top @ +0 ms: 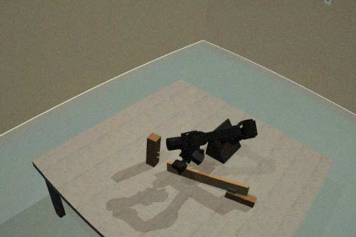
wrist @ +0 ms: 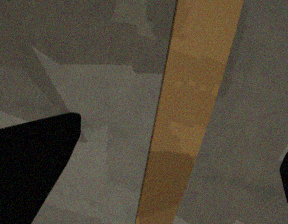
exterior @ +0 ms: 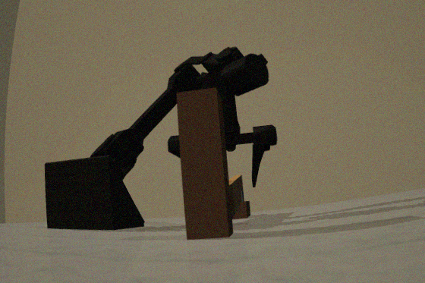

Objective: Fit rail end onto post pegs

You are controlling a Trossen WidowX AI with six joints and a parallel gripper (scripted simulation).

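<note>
The wooden rail (top: 216, 180) (exterior: 237, 192) (wrist: 192, 100) slopes down from the bracket (top: 231, 190) on the low footboard block (top: 243, 199) (exterior: 243, 212) to its near end on the table. That end is apart from the upright wooden post (top: 153, 151) (exterior: 203, 165), whose two pegs (top: 158, 154) face it. My gripper (top: 191, 168) (wrist: 185, 143) is open and empty above the rail near its post end. In the wrist view the fingers are on either side of the rail, apart from it. In the exterior view the post hides one finger.
The black arm base (top: 223, 149) (exterior: 80, 193) stands on the table (top: 133, 129) (exterior: 114, 256), behind the rail in the top view. The arm reaches over toward the rail. Arm shadows lie across the table. The table's edge shows at the left in the top view.
</note>
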